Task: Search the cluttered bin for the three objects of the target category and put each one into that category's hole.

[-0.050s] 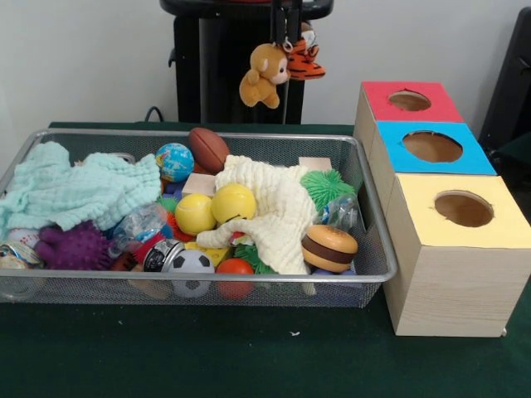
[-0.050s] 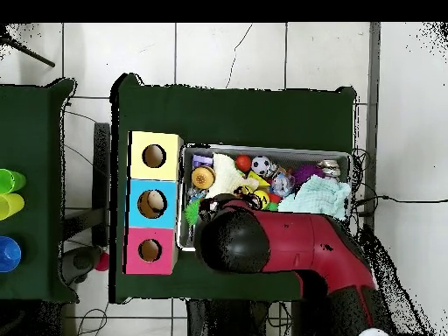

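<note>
Gripper [image 1: 286,33] raised above the bin [image 1: 377,257], clamped on two toys.
We see the monkey [image 1: 264,75] dangling head-up, long axis vertical, with the tiger [image 1: 305,60] beside it, both above the bin.

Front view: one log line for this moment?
tool: shut on toy monkey | position: raised above bin | tiger toy: hanging beside monkey | boxes: three holes

claw [image 1: 286,33] top cropped, arm [image 2: 289,241] hiding bin [image 2: 262,150] edge – contents half-buried
</note>
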